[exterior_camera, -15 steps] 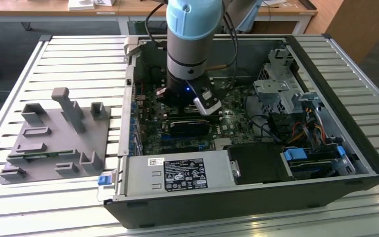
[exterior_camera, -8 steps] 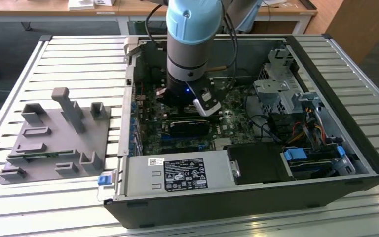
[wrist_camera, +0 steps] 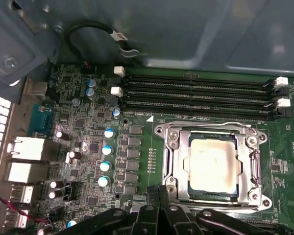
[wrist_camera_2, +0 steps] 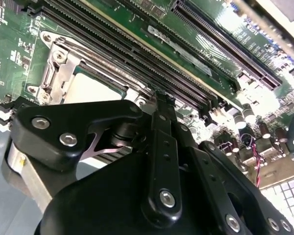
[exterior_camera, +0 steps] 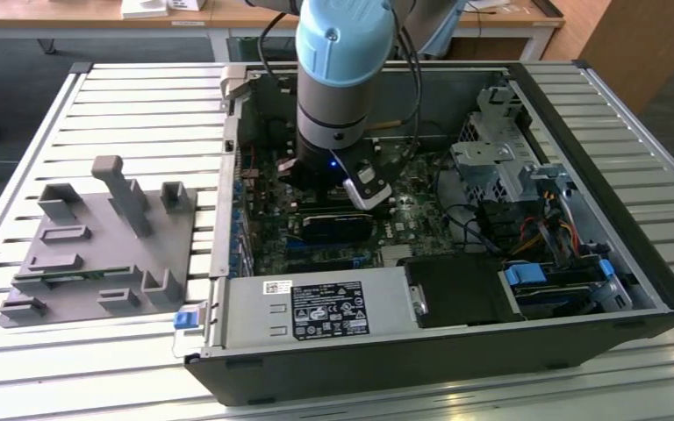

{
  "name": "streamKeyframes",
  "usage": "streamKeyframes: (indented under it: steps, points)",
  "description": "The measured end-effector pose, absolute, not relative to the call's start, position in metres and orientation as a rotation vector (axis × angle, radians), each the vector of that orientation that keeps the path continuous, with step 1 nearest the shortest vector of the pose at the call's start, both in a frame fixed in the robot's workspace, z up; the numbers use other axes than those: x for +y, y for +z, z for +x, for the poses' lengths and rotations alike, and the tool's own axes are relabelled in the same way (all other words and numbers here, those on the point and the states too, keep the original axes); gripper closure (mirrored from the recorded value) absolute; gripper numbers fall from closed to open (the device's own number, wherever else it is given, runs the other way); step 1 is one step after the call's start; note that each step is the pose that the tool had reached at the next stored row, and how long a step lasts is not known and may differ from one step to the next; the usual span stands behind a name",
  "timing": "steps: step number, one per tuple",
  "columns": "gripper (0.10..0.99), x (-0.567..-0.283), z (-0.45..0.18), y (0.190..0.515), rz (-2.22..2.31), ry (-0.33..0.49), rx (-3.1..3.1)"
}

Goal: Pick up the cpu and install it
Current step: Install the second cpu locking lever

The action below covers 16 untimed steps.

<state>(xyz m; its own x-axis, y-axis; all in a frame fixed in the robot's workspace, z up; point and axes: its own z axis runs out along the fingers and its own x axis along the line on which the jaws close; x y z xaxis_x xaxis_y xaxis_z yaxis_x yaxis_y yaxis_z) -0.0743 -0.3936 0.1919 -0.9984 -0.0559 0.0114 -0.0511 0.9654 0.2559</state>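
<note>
The cpu (wrist_camera: 212,164) is a flat square chip with a pale silver top, lying flat inside the metal socket frame (wrist_camera: 172,147) on the green motherboard. The second wrist view shows one corner of the cpu (wrist_camera_2: 90,88) just beyond the black gripper linkage. My gripper (wrist_camera: 158,192) hovers beside the socket's edge, its two black fingertips pressed together with nothing between them. In the exterior view the arm (exterior_camera: 337,79) reaches down into the open computer case (exterior_camera: 624,219), over the middle of the board.
Four black memory slots (wrist_camera: 196,95) run along the socket's far side. Capacitors (wrist_camera: 108,149) and rear ports (wrist_camera: 24,149) stand beside it. The case holds a power supply (exterior_camera: 313,311) and a drive cage (exterior_camera: 490,158). A grey parts fixture (exterior_camera: 103,237) sits at the exterior view's left.
</note>
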Motion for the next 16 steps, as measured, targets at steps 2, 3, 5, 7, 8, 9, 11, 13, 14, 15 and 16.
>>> streamKeyframes:
  steps: [2, 3, 5, 7, 8, 9, 11, 13, 14, 15, 16]
  points:
    - [0.980, -0.394, -0.074, 0.191, 0.084, -0.403, -3.095]
    - [0.980, -0.394, -0.074, 0.191, 0.084, -0.402, -3.095]
    - [0.980, -0.394, -0.075, 0.191, 0.084, -0.402, -3.095]
    - [0.980, -0.394, -0.075, 0.193, 0.084, -0.403, -3.095]
    - [0.980, -0.394, -0.075, 0.193, 0.084, -0.404, -3.096]
    - [0.980, -0.394, -0.075, 0.194, 0.084, -0.404, -3.095]
    - [0.980, -0.394, -0.075, 0.197, 0.084, -0.403, -3.095]
    - [0.980, -0.394, -0.075, 0.200, 0.084, -0.403, -3.095]
    - [0.980, -0.394, -0.075, 0.203, 0.084, -0.404, -3.095]
    - [0.980, -0.394, -0.075, 0.205, 0.084, -0.405, -3.095]
    - [0.980, -0.394, -0.075, 0.208, 0.084, -0.405, -3.095]
